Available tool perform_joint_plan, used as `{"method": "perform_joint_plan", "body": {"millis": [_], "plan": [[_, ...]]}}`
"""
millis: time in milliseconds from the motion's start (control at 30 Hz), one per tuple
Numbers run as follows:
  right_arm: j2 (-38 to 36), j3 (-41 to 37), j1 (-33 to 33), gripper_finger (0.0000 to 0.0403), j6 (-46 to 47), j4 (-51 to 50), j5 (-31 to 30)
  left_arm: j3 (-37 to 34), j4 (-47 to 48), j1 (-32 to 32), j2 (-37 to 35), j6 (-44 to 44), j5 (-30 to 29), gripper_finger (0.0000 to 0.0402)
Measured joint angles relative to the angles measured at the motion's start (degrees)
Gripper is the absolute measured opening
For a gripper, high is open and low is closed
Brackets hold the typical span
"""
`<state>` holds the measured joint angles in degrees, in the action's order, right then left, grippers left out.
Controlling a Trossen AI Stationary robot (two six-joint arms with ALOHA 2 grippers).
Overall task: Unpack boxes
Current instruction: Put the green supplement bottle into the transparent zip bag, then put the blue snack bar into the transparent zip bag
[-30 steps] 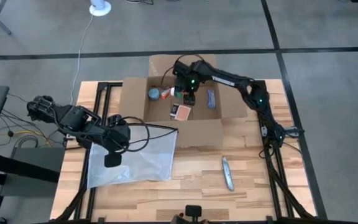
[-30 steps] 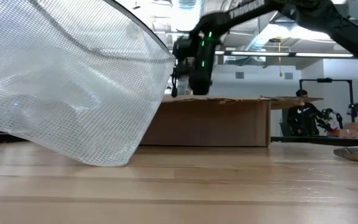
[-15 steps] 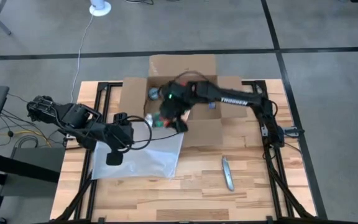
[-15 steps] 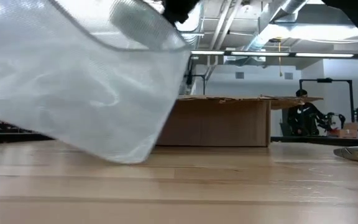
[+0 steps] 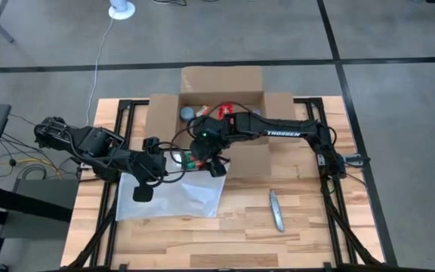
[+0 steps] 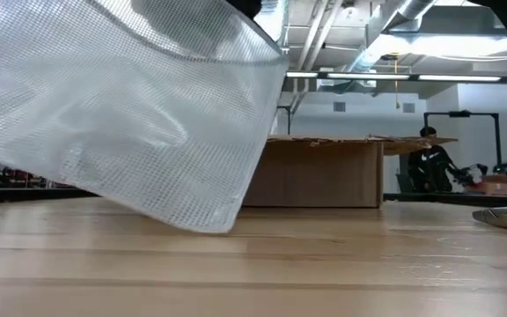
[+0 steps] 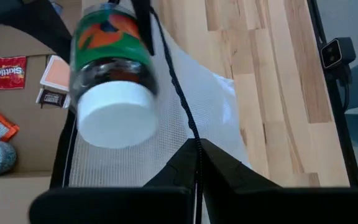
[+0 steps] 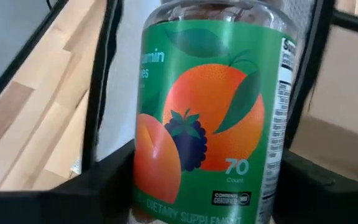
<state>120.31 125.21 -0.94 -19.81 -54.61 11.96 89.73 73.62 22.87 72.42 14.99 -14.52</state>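
Observation:
The brown cardboard box (image 5: 222, 78) stands open at the table's far middle; it also shows in the low view (image 6: 317, 173). A clear mesh bag (image 5: 174, 195) with a black rim lies just in front of it, its mouth raised. My left gripper (image 7: 197, 155) is shut on that rim. My right gripper (image 5: 204, 154) is shut on a bottle (image 8: 210, 106) with a green-and-orange label and a white cap (image 7: 114, 118). It holds the bottle over the bag's mouth, by the box's near left corner. My left gripper pinches the bag's black rim (image 7: 190, 127) between its two fingers, coming from the table's left. The rim is lifted and the mesh hangs from it, its lower part reaching the table (image 6: 208, 225). My right gripper pinches the bottle's labelled sides (image 8: 146, 155) between its two fingers (image 8: 107, 177), which lie across the bottle. The bottle is lifted clear and tilted, with its white cap pointing toward my left gripper.
Inside the box lie a red candy bag (image 7: 5, 71), an orange card (image 7: 58, 71) and a bluish ball (image 5: 187, 113). A grey utility knife (image 5: 276, 210) lies on the wood near the table's right front. The near middle of the table is bare wood.
My right gripper has come out of the box with the bottle and gone toward the table's near left, over the bag's mouth. My left gripper has shifted toward the right, drawing the bag's raised rim closer to the box.

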Motion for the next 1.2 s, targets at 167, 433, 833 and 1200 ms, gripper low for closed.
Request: {"method": "perform_joint_plan", "body": {"millis": [167, 433, 833, 1200], "plan": [[-0.1, 0.1, 1.9, 0.0366, -0.6, 0.2, -10.3, 0.0, 0.4, -0.6, 0.0, 1.0, -0.2, 0.0], [-0.1, 0.1, -0.1, 0.0253, -2.6, -6.4, -18.6, -0.1, 4.7, -0.6, 0.0, 6.7, -0.1, 0.0], [-0.1, -1.1, -17.6, 0.0232, 1.9, -10.9, -21.3, -0.1, 9.2, 1.7, -0.1, 13.9, -0.4, 0.0], [0.0, -18.4, -25.8, 0.0232, 6.8, 0.7, -14.7, 0.0, 9.5, 1.6, -0.1, 14.2, -0.5, 0.0]]}}
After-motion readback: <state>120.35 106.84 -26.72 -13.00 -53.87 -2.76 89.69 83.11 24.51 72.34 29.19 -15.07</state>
